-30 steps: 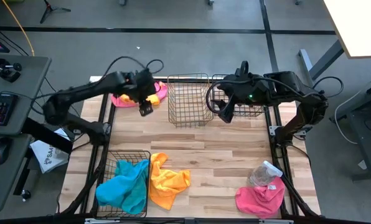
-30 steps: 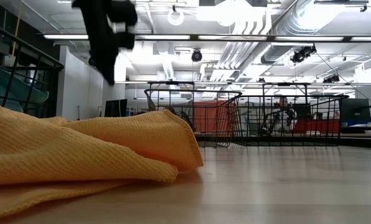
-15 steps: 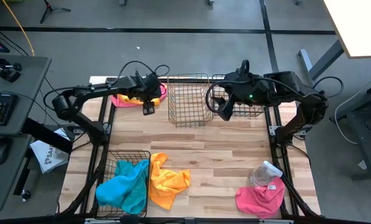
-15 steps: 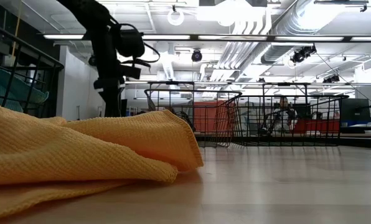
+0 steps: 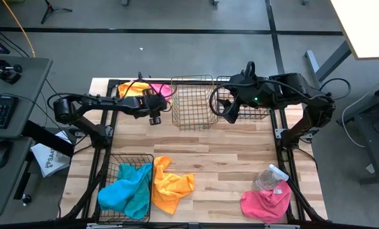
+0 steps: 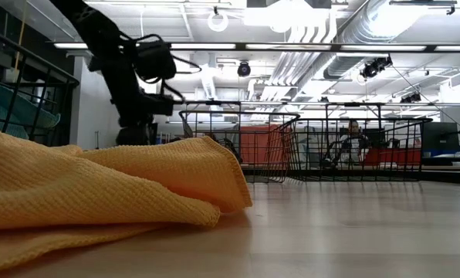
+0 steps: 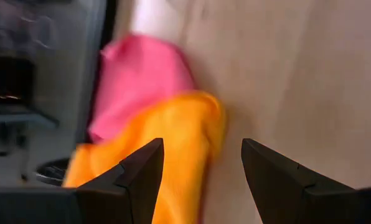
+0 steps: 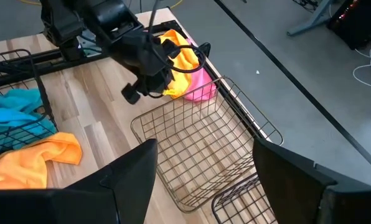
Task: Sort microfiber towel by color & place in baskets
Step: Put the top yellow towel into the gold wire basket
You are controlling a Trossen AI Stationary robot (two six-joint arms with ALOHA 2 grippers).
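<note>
Reaching low over the far left of the wooden surface (image 5: 240, 152), the left pincer (image 5: 154, 118) sits with its fingers spread, empty, just beside a pink towel (image 5: 162, 90) and an orange towel (image 5: 131, 90) heaped at the far left corner. A blue towel (image 5: 127, 189) fills the near-left basket (image 5: 110, 166). Another orange towel (image 5: 171, 185) lies beside it. An empty basket (image 5: 193, 102) stands far centre. The right pincer (image 5: 228, 114), also spread, hangs over the far right basket (image 5: 248, 111). Another pink towel (image 5: 264, 203) lies near right.
</note>
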